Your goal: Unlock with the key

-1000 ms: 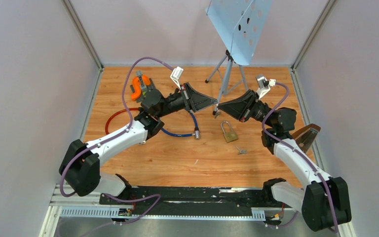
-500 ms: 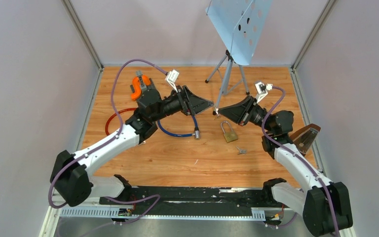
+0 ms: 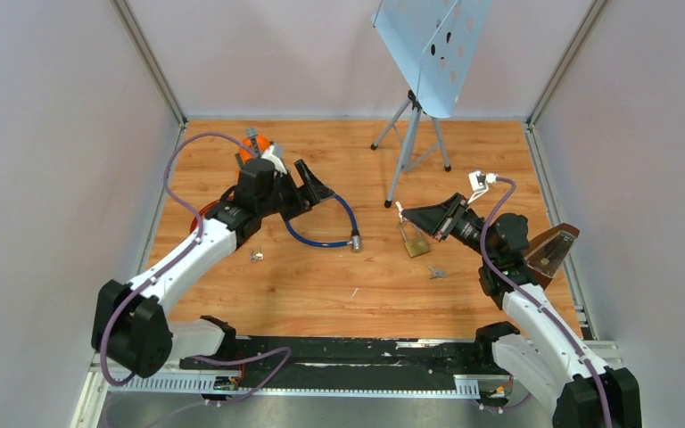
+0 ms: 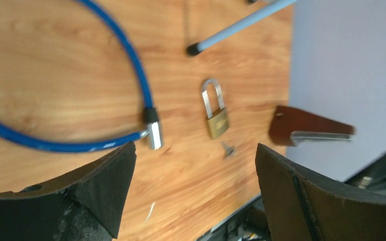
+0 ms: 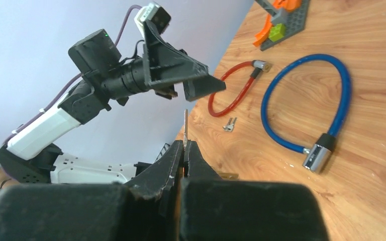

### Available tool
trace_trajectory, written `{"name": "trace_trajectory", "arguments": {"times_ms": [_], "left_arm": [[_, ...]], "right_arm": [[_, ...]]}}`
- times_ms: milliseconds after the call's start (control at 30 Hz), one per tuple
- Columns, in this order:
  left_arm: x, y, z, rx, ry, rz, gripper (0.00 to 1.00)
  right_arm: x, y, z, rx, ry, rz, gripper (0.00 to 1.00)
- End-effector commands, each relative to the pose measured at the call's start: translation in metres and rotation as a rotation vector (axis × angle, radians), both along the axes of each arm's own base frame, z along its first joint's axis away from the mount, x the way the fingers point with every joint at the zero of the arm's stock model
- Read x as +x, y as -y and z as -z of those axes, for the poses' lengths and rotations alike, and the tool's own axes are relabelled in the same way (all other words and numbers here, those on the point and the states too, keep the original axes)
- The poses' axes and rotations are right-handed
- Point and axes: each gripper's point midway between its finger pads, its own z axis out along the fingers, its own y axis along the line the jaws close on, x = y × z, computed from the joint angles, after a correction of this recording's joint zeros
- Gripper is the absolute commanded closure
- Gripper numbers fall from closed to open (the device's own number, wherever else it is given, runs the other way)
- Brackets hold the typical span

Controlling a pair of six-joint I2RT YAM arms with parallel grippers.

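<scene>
A wooden desk (image 3: 357,294) carries the scene, with a pale blue music stand (image 3: 430,49) on its tripod at the desk's 12 o'clock. The left end effector (image 3: 315,183) hovers over the 10 o'clock area with its fingers spread wide and nothing between them. The wrist view shows bare wood in the gap. The right end effector (image 3: 408,214), near centre, is closed tight on a key (image 5: 186,122). The key's blade stands straight up out of the pinched fingertips (image 5: 192,150).

A blue cable lock (image 3: 325,234) loops across the desk between the two arms, its metal head at the loop's 4 o'clock. A red cable lock (image 5: 233,93) curls at the desk's 9 o'clock (partly under the left arm in the overhead view). A grey baseplate (image 5: 281,25) with orange and green bricks sits at 11 o'clock. A brown metronome (image 3: 550,250) lies against the 3 o'clock edge.

The brass padlock (image 3: 415,240) lies flat just at 5 o'clock of the right end effector's tips, its shackle pointing toward the stand. The two do not touch. A loose key (image 3: 436,272) rests near the padlock's 5 o'clock, and a small pair of keys (image 3: 256,256) lies below the left forearm.
</scene>
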Motion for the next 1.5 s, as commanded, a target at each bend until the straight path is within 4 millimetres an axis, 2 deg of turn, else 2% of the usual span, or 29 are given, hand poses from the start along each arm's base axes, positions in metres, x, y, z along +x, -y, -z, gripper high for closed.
{"name": "trace_trajectory", "arguments": {"times_ms": [0, 33, 200, 233, 267, 367, 400, 433, 467, 500, 533, 667, 1000, 1267, 1400, 1467], "left_arm": [[-0.013, 0.000, 0.043, 0.153, -0.216, 0.012, 0.06], [-0.013, 0.003, 0.059, 0.210, -0.249, 0.009, 0.05], [-0.016, 0.019, 0.083, 0.412, -0.341, 0.027, 0.06], [-0.013, 0.028, 0.088, 0.439, -0.354, 0.041, 0.07], [-0.016, 0.027, 0.094, 0.479, -0.381, 0.042, 0.09], [-0.008, 0.042, 0.111, 0.577, -0.417, 0.054, 0.14], [-0.011, 0.044, 0.125, 0.618, -0.453, 0.066, 0.18], [-0.004, 0.050, 0.121, 0.619, -0.442, 0.062, 0.20], [-0.007, 0.051, 0.133, 0.651, -0.478, 0.070, 0.23], [-0.003, 0.056, 0.131, 0.647, -0.473, 0.068, 0.25], [-0.003, 0.056, 0.140, 0.664, -0.494, 0.072, 0.27], [0.000, 0.064, 0.155, 0.675, -0.523, 0.079, 0.32], [0.002, 0.084, 0.183, 0.703, -0.561, 0.114, 0.39], [-0.011, 0.089, 0.202, 0.683, -0.629, 0.107, 0.50], [-0.015, 0.092, 0.202, 0.648, -0.666, 0.073, 0.65], [-0.015, 0.094, 0.195, 0.622, -0.665, 0.048, 0.72]], "right_arm": [[0.008, 0.007, 0.017, -0.012, -0.059, 0.079, 1.00], [0.008, 0.008, 0.020, -0.011, -0.066, 0.085, 1.00], [0.010, 0.013, 0.029, -0.046, -0.061, 0.122, 1.00], [0.010, 0.014, 0.030, -0.052, -0.054, 0.132, 1.00], [0.010, 0.016, 0.031, -0.061, -0.045, 0.142, 1.00], [0.010, 0.020, 0.030, -0.080, -0.028, 0.166, 1.00], [0.011, 0.021, 0.029, -0.085, -0.022, 0.173, 1.00], [0.010, 0.021, 0.029, -0.089, -0.017, 0.176, 1.00], [0.009, 0.022, 0.029, -0.092, -0.012, 0.177, 1.00], [0.009, 0.023, 0.029, -0.093, -0.008, 0.182, 1.00], [0.009, 0.023, 0.030, -0.093, -0.008, 0.185, 1.00], [0.005, 0.023, 0.034, -0.083, -0.016, 0.180, 1.00], [0.005, 0.022, 0.038, -0.077, -0.023, 0.175, 1.00], [0.006, 0.023, 0.045, -0.066, -0.037, 0.179, 1.00], [0.009, 0.020, 0.044, -0.072, -0.041, 0.166, 1.00], [0.010, 0.019, 0.045, -0.074, -0.046, 0.162, 1.00]]}}
